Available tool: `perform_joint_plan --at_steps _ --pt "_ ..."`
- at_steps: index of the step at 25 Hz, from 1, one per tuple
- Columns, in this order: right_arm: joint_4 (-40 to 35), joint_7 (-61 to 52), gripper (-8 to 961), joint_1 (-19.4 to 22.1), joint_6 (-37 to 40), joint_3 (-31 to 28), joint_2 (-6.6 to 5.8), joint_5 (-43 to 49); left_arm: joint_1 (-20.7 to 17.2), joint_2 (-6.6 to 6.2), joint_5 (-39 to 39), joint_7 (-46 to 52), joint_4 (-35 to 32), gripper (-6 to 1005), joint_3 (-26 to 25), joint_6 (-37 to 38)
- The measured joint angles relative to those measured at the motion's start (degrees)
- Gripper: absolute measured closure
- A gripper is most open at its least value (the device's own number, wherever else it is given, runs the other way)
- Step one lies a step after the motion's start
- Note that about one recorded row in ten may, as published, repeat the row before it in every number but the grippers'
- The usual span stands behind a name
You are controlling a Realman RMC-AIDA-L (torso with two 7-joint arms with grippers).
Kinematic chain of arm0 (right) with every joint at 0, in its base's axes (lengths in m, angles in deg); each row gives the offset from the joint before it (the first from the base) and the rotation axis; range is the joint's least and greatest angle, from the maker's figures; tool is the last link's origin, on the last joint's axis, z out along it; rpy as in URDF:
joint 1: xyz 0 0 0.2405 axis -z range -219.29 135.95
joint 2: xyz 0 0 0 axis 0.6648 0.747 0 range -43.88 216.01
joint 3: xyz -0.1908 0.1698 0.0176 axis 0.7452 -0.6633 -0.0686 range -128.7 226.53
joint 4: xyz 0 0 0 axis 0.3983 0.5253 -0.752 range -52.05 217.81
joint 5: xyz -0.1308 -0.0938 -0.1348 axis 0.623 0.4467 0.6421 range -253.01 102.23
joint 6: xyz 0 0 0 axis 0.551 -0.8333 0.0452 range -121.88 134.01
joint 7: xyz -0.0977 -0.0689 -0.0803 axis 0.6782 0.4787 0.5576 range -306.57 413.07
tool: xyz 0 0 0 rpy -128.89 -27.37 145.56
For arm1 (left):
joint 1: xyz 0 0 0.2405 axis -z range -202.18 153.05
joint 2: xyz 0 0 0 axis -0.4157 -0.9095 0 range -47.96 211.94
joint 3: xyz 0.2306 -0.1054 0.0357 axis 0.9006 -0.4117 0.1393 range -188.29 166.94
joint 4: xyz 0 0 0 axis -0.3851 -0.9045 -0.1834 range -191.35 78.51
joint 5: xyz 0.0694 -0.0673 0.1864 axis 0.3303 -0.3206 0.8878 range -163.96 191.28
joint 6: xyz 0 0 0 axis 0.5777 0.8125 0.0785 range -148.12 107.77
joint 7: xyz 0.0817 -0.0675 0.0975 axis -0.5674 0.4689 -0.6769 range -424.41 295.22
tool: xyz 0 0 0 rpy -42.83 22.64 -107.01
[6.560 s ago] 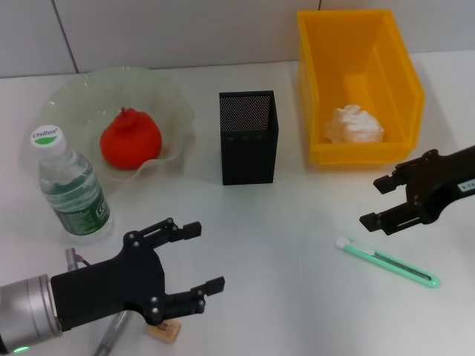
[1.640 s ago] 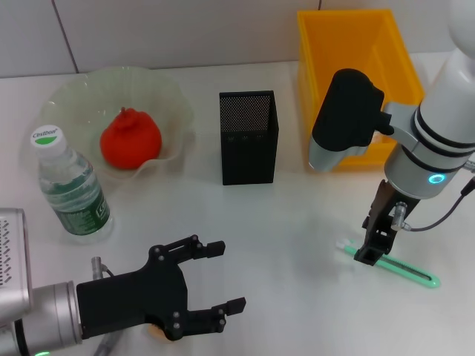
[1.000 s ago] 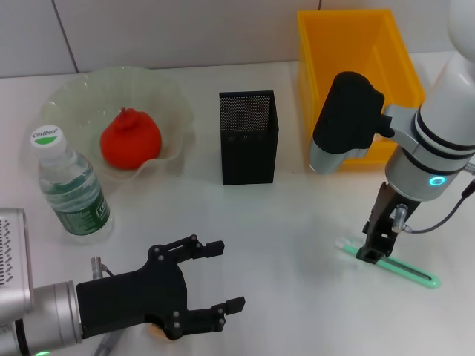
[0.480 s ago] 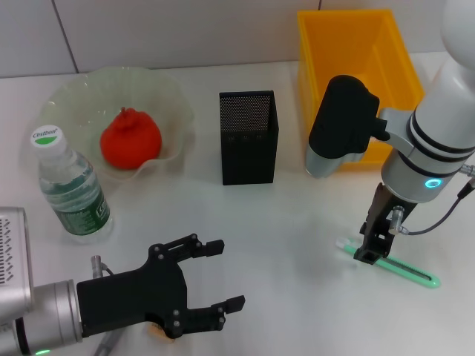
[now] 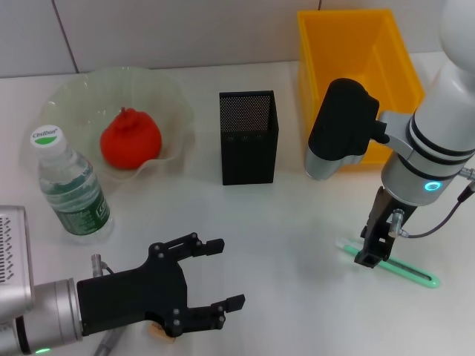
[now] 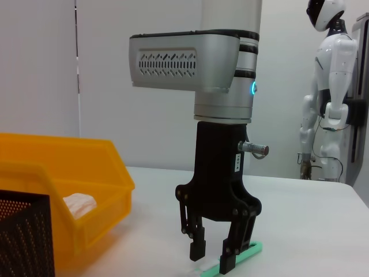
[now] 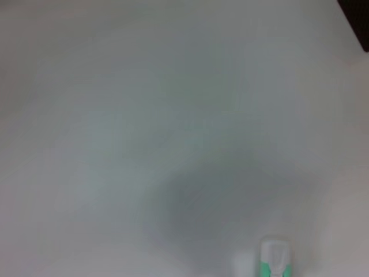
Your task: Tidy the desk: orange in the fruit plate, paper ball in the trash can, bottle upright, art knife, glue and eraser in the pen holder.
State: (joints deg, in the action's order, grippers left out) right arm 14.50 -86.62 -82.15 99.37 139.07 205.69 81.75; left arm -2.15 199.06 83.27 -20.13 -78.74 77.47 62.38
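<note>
The orange (image 5: 130,141) lies in the pale-green fruit plate (image 5: 80,87). The bottle (image 5: 70,191) stands upright beside the plate. The black mesh pen holder (image 5: 249,137) stands mid-table. The paper ball (image 6: 78,203) lies in the yellow trash can (image 5: 356,52). The green art knife (image 5: 404,268) lies flat at the right. My right gripper (image 5: 372,254) points straight down at the knife's white end, half closed, one fingertip (image 6: 229,262) touching it. My left gripper (image 5: 225,274) hovers open near the front edge above the tan eraser (image 5: 159,331). A grey stick (image 5: 97,262), possibly the glue, shows from under that arm.
The table between the pen holder and the knife is bare white. A white humanoid figure (image 6: 331,92) stands far off beyond the table's edge. The right wrist view holds the tabletop, the knife's white tip (image 7: 274,258) and a black corner at the top right.
Since 6.6 s ago my right arm swung in from the right and now stands upright over the knife. My left gripper shifted slightly right. Over the last second the right gripper barely moved.
</note>
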Motion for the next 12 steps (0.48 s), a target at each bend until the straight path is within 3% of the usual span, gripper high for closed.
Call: perform_joint_plan --at_steps 12 --pt "0.7 -0.2 654 -0.1 -0.1 0.1 0.0 -0.1 0.1 0.05 0.0 0.0 0.0 184 0.1 0.0"
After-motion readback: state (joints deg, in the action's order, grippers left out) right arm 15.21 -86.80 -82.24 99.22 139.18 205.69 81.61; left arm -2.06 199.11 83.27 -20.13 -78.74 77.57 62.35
